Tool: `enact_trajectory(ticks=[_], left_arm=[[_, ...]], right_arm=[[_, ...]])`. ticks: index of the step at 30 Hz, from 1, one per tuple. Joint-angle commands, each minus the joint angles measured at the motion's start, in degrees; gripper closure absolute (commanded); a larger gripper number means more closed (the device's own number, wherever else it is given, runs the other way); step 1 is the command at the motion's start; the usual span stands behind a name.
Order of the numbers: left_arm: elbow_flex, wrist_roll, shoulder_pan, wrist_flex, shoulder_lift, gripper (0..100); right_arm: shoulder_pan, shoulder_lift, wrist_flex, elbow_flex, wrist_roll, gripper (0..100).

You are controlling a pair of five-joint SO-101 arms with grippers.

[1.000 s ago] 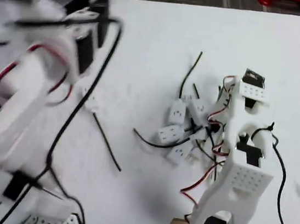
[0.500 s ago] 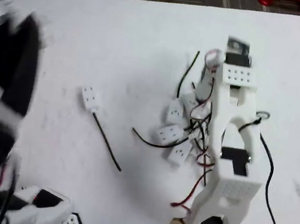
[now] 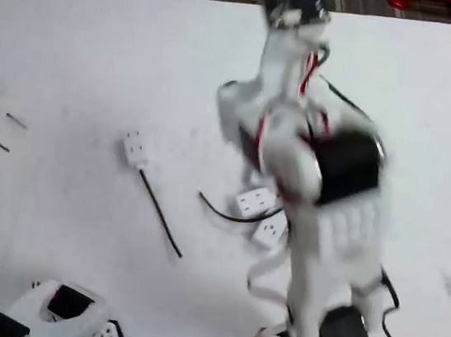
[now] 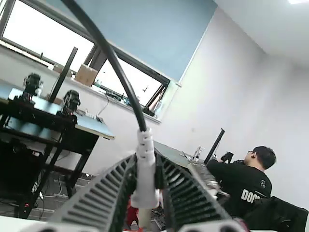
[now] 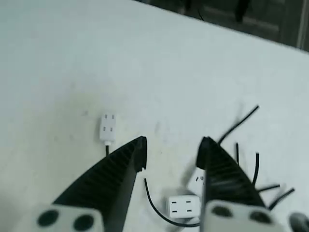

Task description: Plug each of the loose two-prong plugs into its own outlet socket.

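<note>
Left of centre in the high view, 1 outlet socket point(image 3: 135, 148) lay alone on the bench point(image 3: 83, 50), with 2 more sockets point(image 3: 256, 202) just right of centre beside an arm. The right gripper point(image 5: 172, 145) hung wide open and empty above the bench. The left gripper point(image 4: 146, 157) clamped a white plug point(image 4: 145, 186).

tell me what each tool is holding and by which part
The left tool grips a white plug by its body, black cable trailing free. The right tool is open, holding nothing.
</note>
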State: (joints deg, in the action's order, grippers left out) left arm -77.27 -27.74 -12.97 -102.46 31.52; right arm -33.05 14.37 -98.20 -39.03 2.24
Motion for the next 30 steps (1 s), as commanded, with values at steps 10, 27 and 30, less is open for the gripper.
enact_trajectory(ticks=[10, 27, 30], left_arm=[[34.81, -6.33, 2.95, 7.65, 19.47, 98], [114.20, -8.70, -7.34, 67.16, 62.99, 98], [117.19, -4.31, -10.42, 69.71, 65.19, 98]], right_arm=[[-16.75, 18.24, -0.31, 6.15, 5.71, 92.9], [-20.70, 12.00, 3.12, 6.07, 10.73, 98.0], [-20.79, 8.40, 4.70, 5.71, 10.73, 98.0]])
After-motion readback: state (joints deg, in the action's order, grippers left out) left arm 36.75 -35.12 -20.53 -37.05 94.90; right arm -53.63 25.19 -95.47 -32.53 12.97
